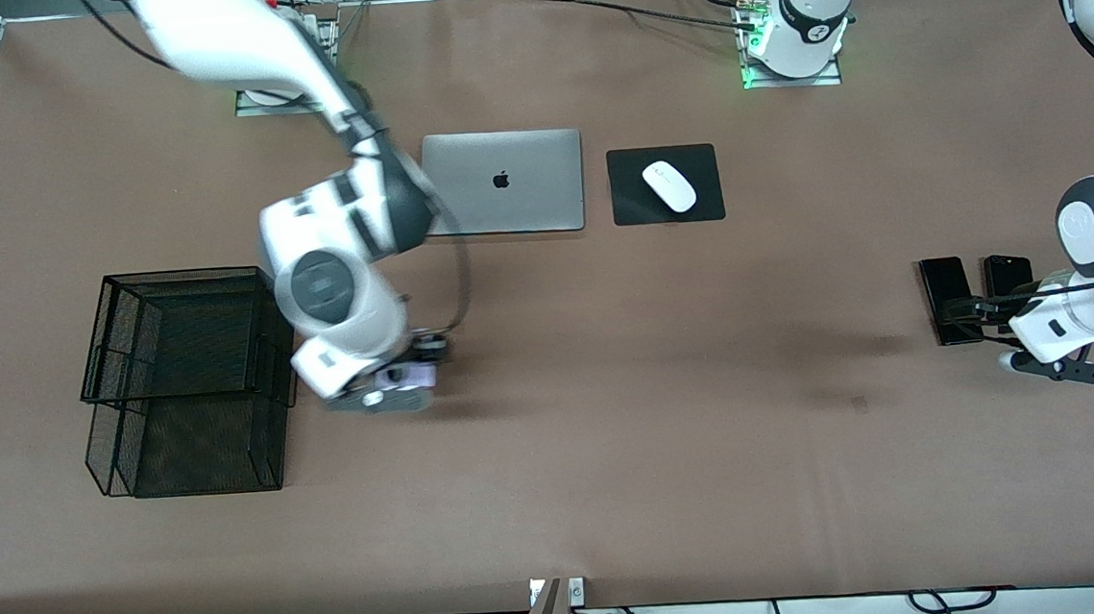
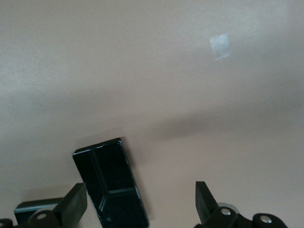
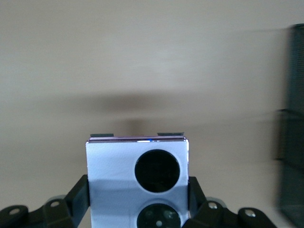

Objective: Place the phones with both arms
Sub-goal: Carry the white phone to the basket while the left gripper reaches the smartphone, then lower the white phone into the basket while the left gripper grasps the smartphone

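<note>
- The right gripper [image 1: 396,380] is just beside the black mesh tray [image 1: 188,375], on the side of the tray that faces the middle of the table [image 1: 613,418], well above the brown surface.
- Its fingers [image 3: 80,197] are clamped on the two side edges of the lavender phone [image 3: 137,183]. The phone's back faces the wrist camera, so the two black camera circles show one above the other.
- In the front view the lavender phone [image 1: 407,376] shows as a pale purple patch under the right arm's wrist; it does not touch the table.
- The left gripper [image 1: 976,311] is toward the left arm's end of the table, well above the two dark phones that lie side by side there.
- Its fingers [image 2: 71,206] stand wide apart and hold nothing. In the left wrist view the long black phone [image 2: 111,183] lies between them, flat on the table.
- The long black phone [image 1: 949,298] lies beside the small black phone [image 1: 1007,277], which is the one closer to the table's end; they are near each other but apart.
- The silver laptop [image 1: 505,182] lies closed, farther from the front camera than all the phones, toward the robots' bases.
- Beside it, toward the left arm's end, the white mouse [image 1: 669,186] rests on a black mouse pad [image 1: 631,207].
</note>
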{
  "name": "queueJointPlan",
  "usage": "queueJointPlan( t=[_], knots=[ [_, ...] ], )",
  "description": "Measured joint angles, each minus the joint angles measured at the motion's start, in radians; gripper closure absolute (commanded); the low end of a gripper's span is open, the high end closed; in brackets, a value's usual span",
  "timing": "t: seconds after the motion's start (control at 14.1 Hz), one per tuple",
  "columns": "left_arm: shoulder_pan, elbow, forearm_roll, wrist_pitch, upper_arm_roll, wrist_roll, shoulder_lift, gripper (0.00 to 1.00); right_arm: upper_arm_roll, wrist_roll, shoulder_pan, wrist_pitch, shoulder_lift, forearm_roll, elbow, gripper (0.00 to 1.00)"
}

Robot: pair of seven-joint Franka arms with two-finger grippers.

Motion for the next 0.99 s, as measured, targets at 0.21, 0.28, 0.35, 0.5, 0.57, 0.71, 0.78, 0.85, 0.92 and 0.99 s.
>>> queueJointPlan(
  t=[0.21,0.28,0.35,0.5,0.57,0.71,0.78,0.85,0.92,0.99],
  knots=[
    [0.039,-0.025,0.0,0.012,0.0,0.023,0.007,0.0,-0.004,-0.183,-0.139,-0.09,-0.077,-0.001,-0.057,0.58],
    [0.044,-0.026,0.0,0.013,0.0,0.029,0.009,0.0,-0.005,-0.243,-0.182,-0.098,-0.111,-0.001,-0.097,0.58],
    [0.045,-0.026,0.0,0.013,-0.002,0.032,0.009,0.0,-0.006,-0.304,-0.225,-0.102,-0.15,-0.001,-0.145,0.57],
    [0.044,-0.026,0.0,0.013,-0.012,0.032,0.01,0.0,-0.008,-0.412,-0.308,-0.106,-0.216,-0.003,-0.229,0.54],
    [0.044,-0.026,0.0,0.013,-0.014,0.032,0.011,0.0,-0.01,-0.458,-0.347,-0.106,-0.241,-0.004,-0.263,0.53],
    [0.046,-0.027,0.0,0.033,-0.014,0.033,0.023,0.0,-0.014,-0.55,-0.43,-0.106,-0.267,-0.004,-0.317,0.53],
    [0.049,-0.031,0.0,0.059,-0.013,0.034,0.035,0.0,-0.015,-0.595,-0.472,-0.105,-0.269,-0.004,-0.336,0.53],
    [0.056,-0.034,0.0,0.085,-0.013,0.032,0.049,0.0,-0.015,-0.63,-0.509,-0.103,-0.268,-0.004,-0.354,0.53],
    [0.062,-0.039,0.0,0.101,-0.012,0.022,0.062,0.0,-0.015,-0.651,-0.534,-0.101,-0.268,-0.004,-0.37,0.53],
    [0.068,-0.043,0.0,0.11,-0.01,-0.002,0.071,0.0,-0.015,-0.658,-0.547,-0.098,-0.268,-0.004,-0.383,0.53]
  ],
)
